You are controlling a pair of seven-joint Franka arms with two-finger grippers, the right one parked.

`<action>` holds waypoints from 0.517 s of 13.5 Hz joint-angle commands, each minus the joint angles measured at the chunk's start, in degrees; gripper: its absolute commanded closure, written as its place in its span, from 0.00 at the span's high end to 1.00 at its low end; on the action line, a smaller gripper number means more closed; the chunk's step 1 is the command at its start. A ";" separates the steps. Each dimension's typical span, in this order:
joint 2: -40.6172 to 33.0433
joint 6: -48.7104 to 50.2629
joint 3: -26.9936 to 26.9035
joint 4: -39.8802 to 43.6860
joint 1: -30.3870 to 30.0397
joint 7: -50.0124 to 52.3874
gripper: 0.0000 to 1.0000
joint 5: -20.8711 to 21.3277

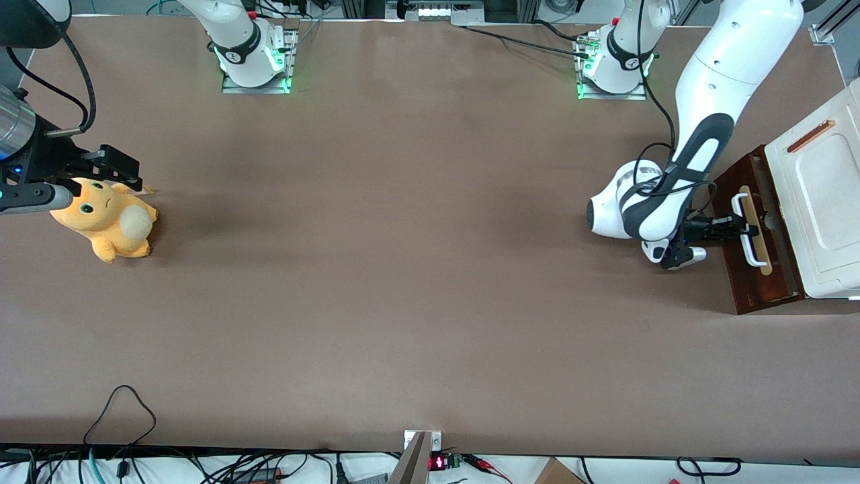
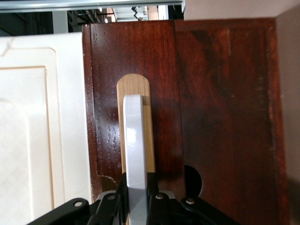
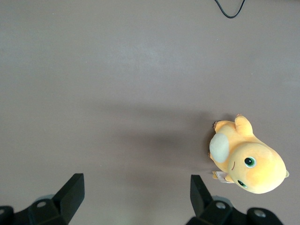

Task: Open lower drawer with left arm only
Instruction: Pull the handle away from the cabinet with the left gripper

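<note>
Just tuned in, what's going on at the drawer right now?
The left arm has its hand on the white handle of the lower drawer, fingers around the bar. The drawer front stands slightly out from the white cabinet. An orange plush toy lies toward the parked arm's end.

A brown counter (image 3: pixel 117 84) fills nearly the whole right wrist view, matte and evenly lit, with a soft dark shadow smeared across its middle. An orange plush toy (image 3: pixel 248 161) lies on it on its side, with a pale cream belly patch, green eyes and a small mouth; a little white tag, or what looks like one, sticks out from under its body. A loop of thin black cable (image 3: pixel 229 10) rests on the counter well apart from the toy. Two black fingers (image 3: pixel 70 192) of the parked arm's own end effector stand wide apart, closing on nothing, the toy lying just beside one of them.
</note>
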State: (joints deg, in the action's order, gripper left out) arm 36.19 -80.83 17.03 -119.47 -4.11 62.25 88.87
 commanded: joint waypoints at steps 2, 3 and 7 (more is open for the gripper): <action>0.02 -0.21 3.88 2.31 3.23 -2.74 0.00 1.31; 0.02 0.06 4.84 2.31 3.58 -4.40 0.00 1.22; 0.02 1.38 6.00 2.75 4.72 -7.40 0.00 1.31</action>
State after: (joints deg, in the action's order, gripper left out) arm 36.20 -78.98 21.45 -119.58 -2.21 60.65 88.06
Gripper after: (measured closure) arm 0.819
